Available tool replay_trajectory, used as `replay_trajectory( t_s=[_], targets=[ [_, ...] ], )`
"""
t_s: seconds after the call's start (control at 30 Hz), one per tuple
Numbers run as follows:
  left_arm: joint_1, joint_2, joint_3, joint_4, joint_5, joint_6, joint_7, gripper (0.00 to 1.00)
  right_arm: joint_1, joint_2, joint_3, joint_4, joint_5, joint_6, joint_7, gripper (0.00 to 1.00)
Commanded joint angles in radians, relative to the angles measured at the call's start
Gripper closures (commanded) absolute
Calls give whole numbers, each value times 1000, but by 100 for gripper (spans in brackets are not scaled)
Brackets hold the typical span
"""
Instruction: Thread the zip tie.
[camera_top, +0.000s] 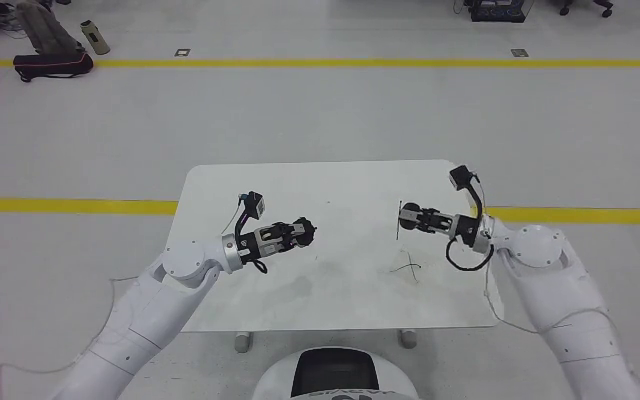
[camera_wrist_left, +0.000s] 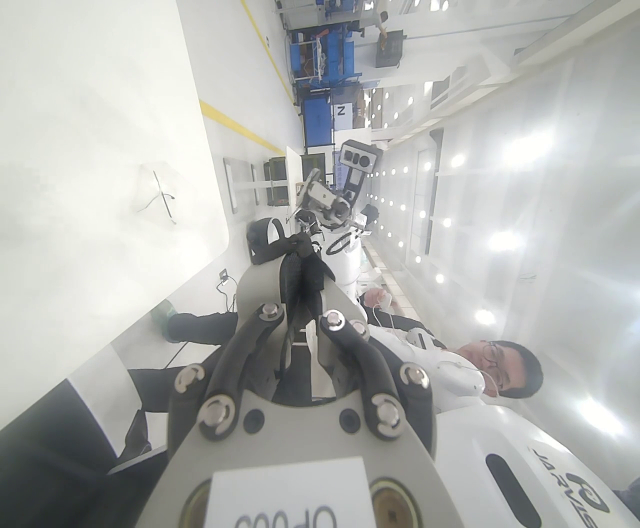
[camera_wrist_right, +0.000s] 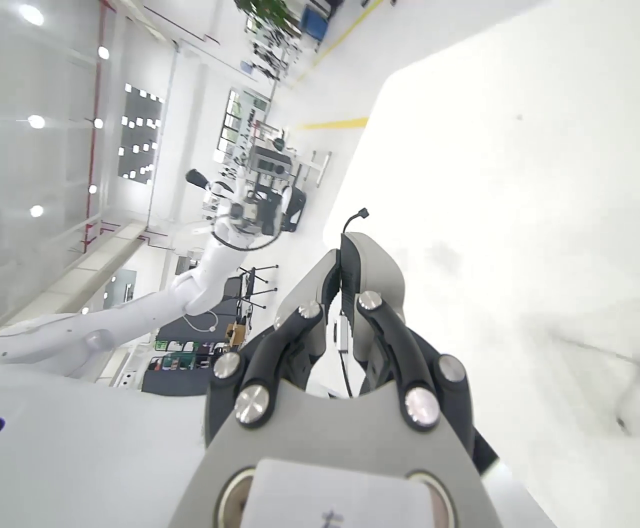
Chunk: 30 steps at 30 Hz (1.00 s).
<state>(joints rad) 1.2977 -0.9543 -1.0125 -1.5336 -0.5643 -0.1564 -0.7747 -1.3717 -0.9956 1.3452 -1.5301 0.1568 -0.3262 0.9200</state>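
Zip tie (camera_wrist_right: 361, 215) in right gripper (camera_wrist_right: 341, 252)

Top camera looks down on the table (camera_top: 330, 185); wrist cameras, close behind left gripper (camera_wrist_left: 300, 256) and right gripper (camera_wrist_right: 343, 246), face across it.

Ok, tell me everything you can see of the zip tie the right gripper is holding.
The zip tie is a thin black strip, plastic by its look, pinched between the shut fingers of the right gripper. A short curved end with a small blocky head sticks out past the fingertips. From above it reads as a short dark line crossing the gripper's tip, apparently held clear of the white table. Only the fingers touch it.
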Motion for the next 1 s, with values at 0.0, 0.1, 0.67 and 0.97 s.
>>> replay_trajectory(
  t_s=[0.0, 0.1, 0.67, 0.97],
  targets=[
    [0, 0, 0, 0, 0, 0, 0, 100, -28, -8, -19, -51, 17, -14, -96, 100],
    [0, 0, 0, 0, 0, 0, 0, 100, -80, -20, -52, -128, 16, -14, -225, 100],
    [0, 0, 0, 0, 0, 0, 0, 100, -139, -38, -108, -175, -6, -14, -400, 100],
    [0, 0, 0, 0, 0, 0, 0, 100, -164, -46, -113, -210, -79, -14, -533, 100]
  ],
)
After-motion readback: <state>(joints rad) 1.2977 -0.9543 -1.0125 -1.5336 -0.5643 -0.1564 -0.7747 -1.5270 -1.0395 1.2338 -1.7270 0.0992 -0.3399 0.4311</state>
